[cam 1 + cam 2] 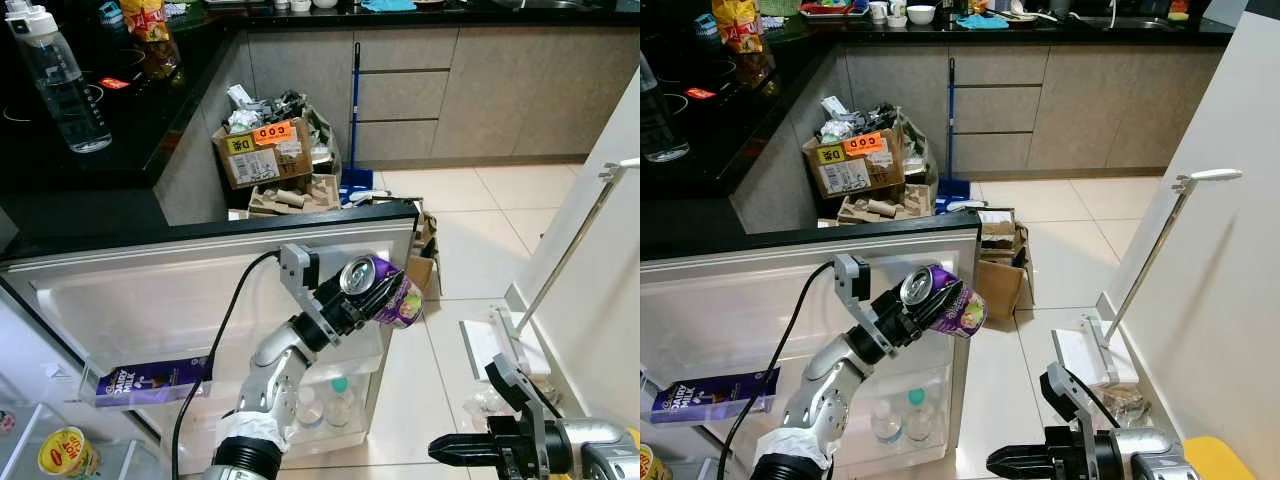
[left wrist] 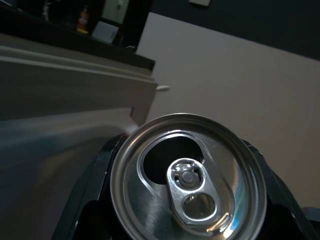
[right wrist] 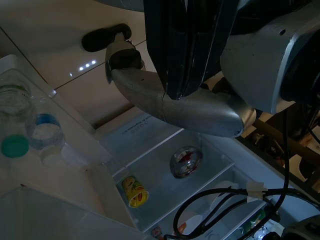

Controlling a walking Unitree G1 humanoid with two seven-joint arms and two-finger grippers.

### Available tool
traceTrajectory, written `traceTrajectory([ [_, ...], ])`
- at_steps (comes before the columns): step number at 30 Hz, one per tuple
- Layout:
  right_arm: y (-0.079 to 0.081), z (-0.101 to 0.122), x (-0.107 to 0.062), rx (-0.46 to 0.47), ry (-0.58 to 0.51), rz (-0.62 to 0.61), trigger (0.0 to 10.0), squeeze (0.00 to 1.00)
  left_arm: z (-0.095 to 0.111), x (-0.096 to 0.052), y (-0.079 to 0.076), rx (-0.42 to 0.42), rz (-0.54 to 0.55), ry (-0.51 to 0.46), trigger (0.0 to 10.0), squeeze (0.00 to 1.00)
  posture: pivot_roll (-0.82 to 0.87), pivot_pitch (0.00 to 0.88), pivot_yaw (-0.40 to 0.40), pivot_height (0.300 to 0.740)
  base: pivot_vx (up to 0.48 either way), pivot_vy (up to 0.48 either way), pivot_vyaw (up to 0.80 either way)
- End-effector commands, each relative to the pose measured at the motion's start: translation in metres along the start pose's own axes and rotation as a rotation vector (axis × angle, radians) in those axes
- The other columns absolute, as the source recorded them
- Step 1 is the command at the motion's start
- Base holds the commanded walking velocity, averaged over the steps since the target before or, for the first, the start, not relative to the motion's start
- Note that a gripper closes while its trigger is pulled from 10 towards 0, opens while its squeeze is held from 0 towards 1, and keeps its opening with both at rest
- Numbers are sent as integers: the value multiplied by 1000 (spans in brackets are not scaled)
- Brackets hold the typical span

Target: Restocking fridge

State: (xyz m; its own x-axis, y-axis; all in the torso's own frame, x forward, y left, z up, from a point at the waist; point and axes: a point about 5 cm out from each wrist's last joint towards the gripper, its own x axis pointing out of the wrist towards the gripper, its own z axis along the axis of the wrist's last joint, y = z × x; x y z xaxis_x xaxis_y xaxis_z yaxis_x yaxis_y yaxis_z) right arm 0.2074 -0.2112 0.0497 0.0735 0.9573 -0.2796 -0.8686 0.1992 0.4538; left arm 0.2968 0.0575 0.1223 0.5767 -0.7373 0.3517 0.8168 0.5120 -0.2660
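The head views were evenly lit and sharp, with soft glare on the floor tiles [image 1: 470, 250]. Both wrist views were dim. The can's lid [image 2: 187, 187] caught a bright sheen; the fridge door [image 2: 60, 100] beside it was blurred.

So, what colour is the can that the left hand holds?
The can in the left hand is purple with a silver top; the left eye view shows it best.

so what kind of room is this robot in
Most likely a home kitchen: a black countertop runs along grey base cabinets, an open fridge door holds bottles, and the left gripper holds a purple can beside it. Cardboard boxes are piled on the floor.
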Motion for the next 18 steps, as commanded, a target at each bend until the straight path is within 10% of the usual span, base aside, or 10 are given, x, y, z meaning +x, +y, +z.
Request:
traceTrajectory([
  [1,2,3,0,-21,-1,1,10000,0,-3,6,-4,17,6,2,10000,0,-124,13,5,740,0,0,0],
  [18,2,2,-2,-20,7,-10,10000,0,47,-47,44,87,137,-103,10000,0,-121,23,1,740,0,0,0],
])
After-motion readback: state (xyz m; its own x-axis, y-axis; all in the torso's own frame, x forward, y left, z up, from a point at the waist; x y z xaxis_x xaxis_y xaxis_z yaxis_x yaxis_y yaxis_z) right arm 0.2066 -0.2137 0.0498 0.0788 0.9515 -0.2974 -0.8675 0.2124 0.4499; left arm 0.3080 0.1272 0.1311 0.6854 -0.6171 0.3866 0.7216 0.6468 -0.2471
